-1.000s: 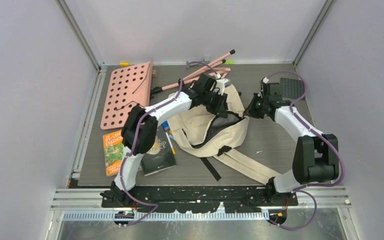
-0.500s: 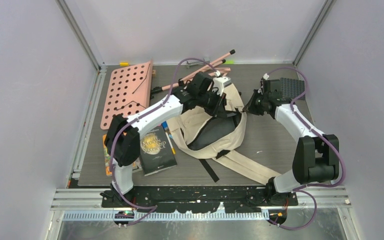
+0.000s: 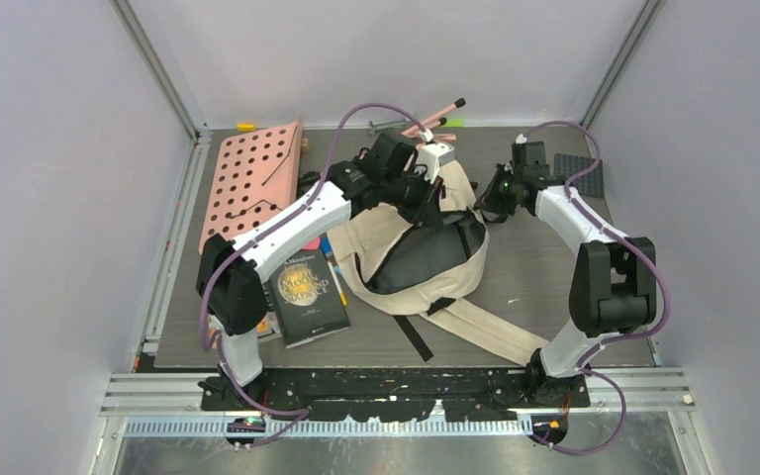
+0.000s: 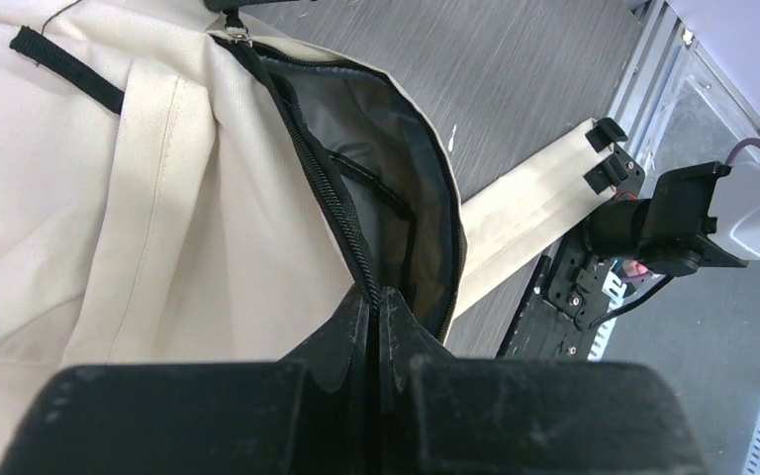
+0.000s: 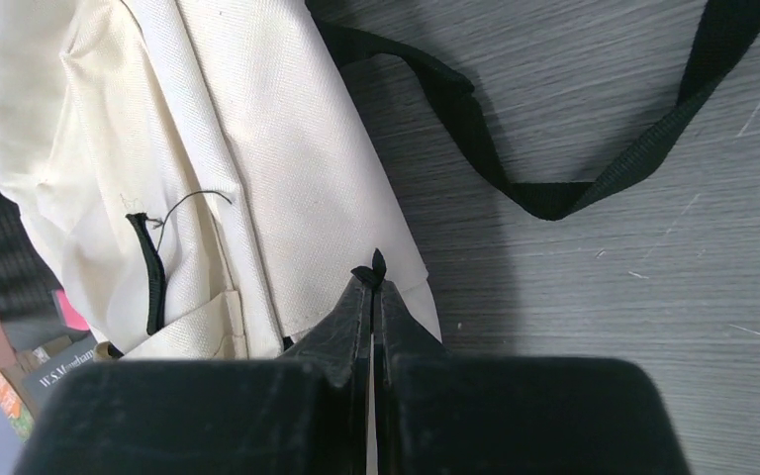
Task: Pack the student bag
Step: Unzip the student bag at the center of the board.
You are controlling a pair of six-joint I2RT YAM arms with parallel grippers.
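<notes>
Grey walls enclose a dark table (image 3: 554, 287) where the cream bag (image 3: 386, 233) lies at centre between two robot arms. Its mouth gapes on grey lining (image 3: 426, 252), and its straps (image 3: 485, 327) trail toward the near edge. The left gripper (image 4: 374, 302), jaws pressed together, is clamped on the zippered rim at the far side of the opening. The right gripper (image 5: 374, 282), jaws likewise together, pinches a small black tab (image 5: 377, 265) at the bag's right edge. A dark book (image 3: 309, 297) lies just left of the bag, and a pink perforated board (image 3: 250, 183) lies beyond it.
</notes>
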